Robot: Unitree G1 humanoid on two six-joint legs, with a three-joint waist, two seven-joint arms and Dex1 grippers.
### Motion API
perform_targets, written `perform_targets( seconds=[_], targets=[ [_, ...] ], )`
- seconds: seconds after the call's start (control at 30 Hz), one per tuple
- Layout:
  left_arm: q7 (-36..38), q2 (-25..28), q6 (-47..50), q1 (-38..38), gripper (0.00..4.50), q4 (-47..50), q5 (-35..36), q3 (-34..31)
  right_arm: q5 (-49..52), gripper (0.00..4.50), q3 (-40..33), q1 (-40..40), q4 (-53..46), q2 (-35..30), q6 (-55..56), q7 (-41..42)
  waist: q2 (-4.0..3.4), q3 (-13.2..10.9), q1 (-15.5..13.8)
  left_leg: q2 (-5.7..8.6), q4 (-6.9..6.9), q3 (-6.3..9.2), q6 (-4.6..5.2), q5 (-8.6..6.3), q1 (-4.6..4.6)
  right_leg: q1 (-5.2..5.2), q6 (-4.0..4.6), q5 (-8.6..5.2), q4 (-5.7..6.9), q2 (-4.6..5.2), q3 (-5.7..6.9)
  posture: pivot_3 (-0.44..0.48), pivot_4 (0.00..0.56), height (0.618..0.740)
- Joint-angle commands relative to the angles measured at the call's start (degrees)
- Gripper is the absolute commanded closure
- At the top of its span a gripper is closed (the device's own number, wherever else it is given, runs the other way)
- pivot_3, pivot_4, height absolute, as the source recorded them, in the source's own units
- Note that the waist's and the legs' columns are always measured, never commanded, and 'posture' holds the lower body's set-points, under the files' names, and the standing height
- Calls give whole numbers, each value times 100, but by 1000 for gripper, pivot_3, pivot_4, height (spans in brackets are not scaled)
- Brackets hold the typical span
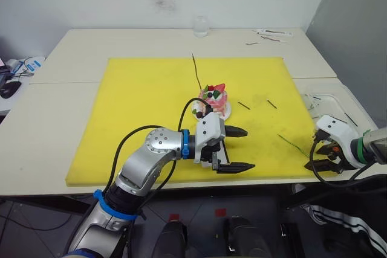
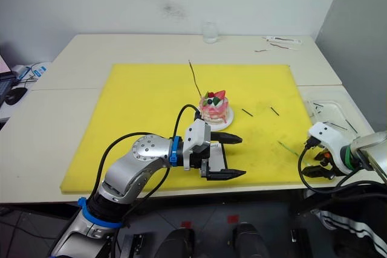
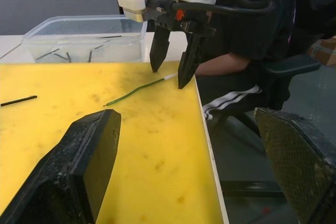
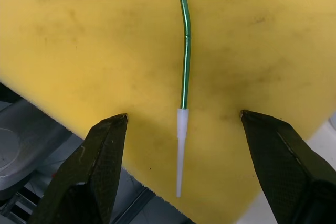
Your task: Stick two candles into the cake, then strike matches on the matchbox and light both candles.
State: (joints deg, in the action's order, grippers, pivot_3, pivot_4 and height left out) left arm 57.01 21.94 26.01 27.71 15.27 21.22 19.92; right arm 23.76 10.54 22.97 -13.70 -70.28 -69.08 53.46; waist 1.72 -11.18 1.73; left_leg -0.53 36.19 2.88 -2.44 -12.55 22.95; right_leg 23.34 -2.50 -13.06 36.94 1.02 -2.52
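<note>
Two thin green wire-like candles with pale ends show. One candle (image 1: pixel 196 72) stands stuck upright in the small round pink-and-red cake (image 1: pixel 216 99), which sits on its white plate near the middle of the yellow foam mat (image 1: pixel 139 107). The other candle (image 4: pixel 184 66) lies flat on the mat near its right edge, white tip just short of the edge.

Right gripper (image 4: pixel 181 156): fingers spread wide, one on each side of the lying candle's white tip, not touching it.

Left gripper (image 1: pixel 236 149): fingers wide apart, holding nothing, well above the mat just in front of the cake.

Short dark matches: one (image 1: pixel 243 105) and another (image 1: pixel 272 104) lie on the mat right of the cake.

Clear plastic tray (image 3: pixel 79 35) with several short dark sticks sits on the pale table (image 1: pixel 72 52) just beyond the mat's right edge.
</note>
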Motion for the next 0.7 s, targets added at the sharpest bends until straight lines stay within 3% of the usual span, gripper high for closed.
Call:
perform_targets(
  seconds=[0.03, 0.13, 0.33, 0.57, 0.7],
  targets=[
    [21, -13, -18, 24, 0, 157, 51, -8, -59, 1303, -18, 40, -46, -68, 22, 43, 0, 0, 0, 0, 0, 0, 0, 0, 0, 0, 2, -1, 0, 0, 0, 0, 150, 740],
    [20, -15, -7, 41, 0, 152, 59, -17, -43, 2137, -45, 9, -54, -54, 6, 38, 0, 0, 0, 0, 0, 0, 0, 0, 0, 0, 4, -2, 0, 0, 0, 0, 150, 740],
    [29, 0, -20, 54, 0, 125, 33, -9, -36, 4339, -93, -50, -62, -52, 6, 14, 0, 0, 0, 0, 0, 0, 0, 0, 1, 0, -5, 3, 0, 0, 0, 0, 150, 740],
    [55, 32, -5, 78, 0, 102, 64, -51, 242, 4454, -428, -54, -214, -13, -227, 69, 0, 0, -3, 0, 0, 0, 0, 0, 1, 0, -3, 2, -1, 0, 0, 0, 150, 740],
    [42, 86, 159, 61, 0, 152, 272, -262, 724, 4454, -924, 800, -133, 837, -419, -71, -1, 0, 50, -4, 1, -3, 0, 0, -3, 0, -6, 4, 2, -4, -3, 0, 150, 740]
  ],
)
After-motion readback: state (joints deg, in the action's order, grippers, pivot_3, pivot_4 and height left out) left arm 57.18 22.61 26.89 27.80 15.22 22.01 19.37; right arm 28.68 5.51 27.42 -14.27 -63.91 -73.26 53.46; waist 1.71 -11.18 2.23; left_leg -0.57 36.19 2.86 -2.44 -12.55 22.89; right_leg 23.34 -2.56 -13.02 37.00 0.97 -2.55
